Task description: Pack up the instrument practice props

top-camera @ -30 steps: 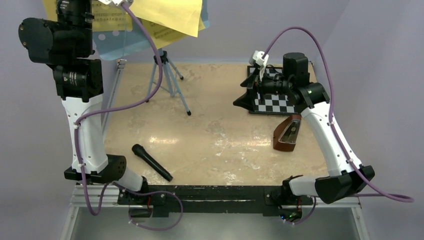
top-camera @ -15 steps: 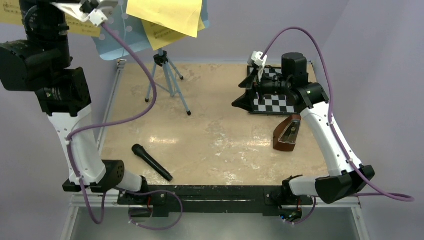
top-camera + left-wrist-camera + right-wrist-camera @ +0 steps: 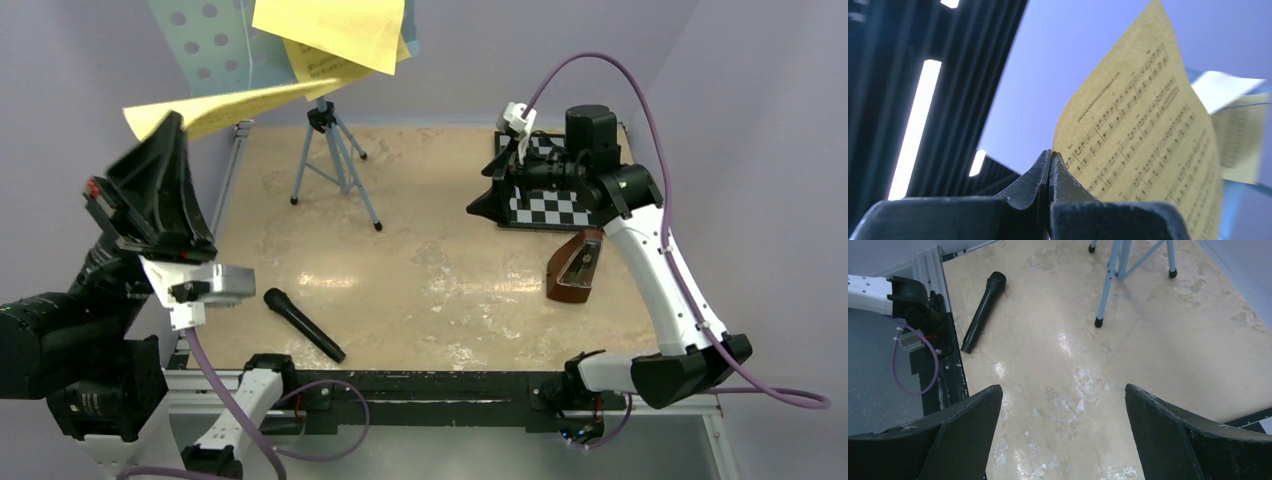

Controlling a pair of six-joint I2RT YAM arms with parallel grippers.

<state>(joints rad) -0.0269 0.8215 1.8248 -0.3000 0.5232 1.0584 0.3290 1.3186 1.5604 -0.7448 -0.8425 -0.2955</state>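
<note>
Left wrist view shows the left gripper [image 3: 1049, 156] pinched shut on the corner of one page [image 3: 1143, 140], which fans out just ahead of it; I think slow moves and a tight pinch will stop slipping; the right gripper [image 3: 1062, 388] is wide open, holding nothing.

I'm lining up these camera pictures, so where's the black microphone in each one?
Top view: the microphone lies slantwise at lower left.
Left wrist view: not in it; a music sheet fills the right side.
Right wrist view: upper left, lying slantwise.
Shared landmark: the legs of the blue stand, seen in the top and right wrist views.
</note>
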